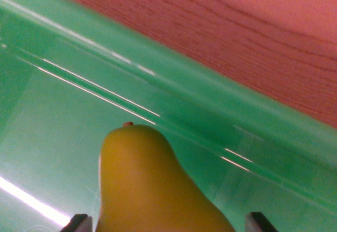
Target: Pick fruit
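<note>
Sitting low in the middle of the frame is a yellow pear (152, 190), with its narrow top and a tiny brown stem pointing up. It is inside a green bin (63, 110) that fills most of the picture. The bin's shiny rim runs from the upper left down to the right side. Behind it, in the upper right, is a reddish wooden surface (253, 37). The pincer (168, 224) shows only as two dark tips at the bottom edge, one on each side of the pear. I cannot tell if the tips press the pear or just sit beside it.
</note>
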Available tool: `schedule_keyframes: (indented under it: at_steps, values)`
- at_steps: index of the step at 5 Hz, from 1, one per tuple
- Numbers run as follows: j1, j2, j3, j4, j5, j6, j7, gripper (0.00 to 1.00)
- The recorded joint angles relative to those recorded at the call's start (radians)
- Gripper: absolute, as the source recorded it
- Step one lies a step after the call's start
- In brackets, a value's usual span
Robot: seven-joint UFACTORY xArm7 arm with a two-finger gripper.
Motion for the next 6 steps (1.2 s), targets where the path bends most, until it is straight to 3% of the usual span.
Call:
schedule_keyframes:
  at_steps: [1,2,3,4,5,6]
  values:
    - [0.0000,0.000,0.000,0.000,0.0000,0.000,0.000,1.00]
    - [-0.0002,-0.017,0.000,0.027,-0.0003,0.044,0.001,1.00]
    - [-0.0002,-0.017,0.000,0.027,-0.0003,0.044,0.001,1.00]
    - [-0.0004,-0.035,0.000,0.056,-0.0006,0.091,0.002,1.00]
    - [-0.0004,-0.035,0.000,0.056,-0.0006,0.091,0.002,1.00]
    - [-0.0006,-0.053,0.000,0.085,-0.0009,0.138,0.003,1.00]
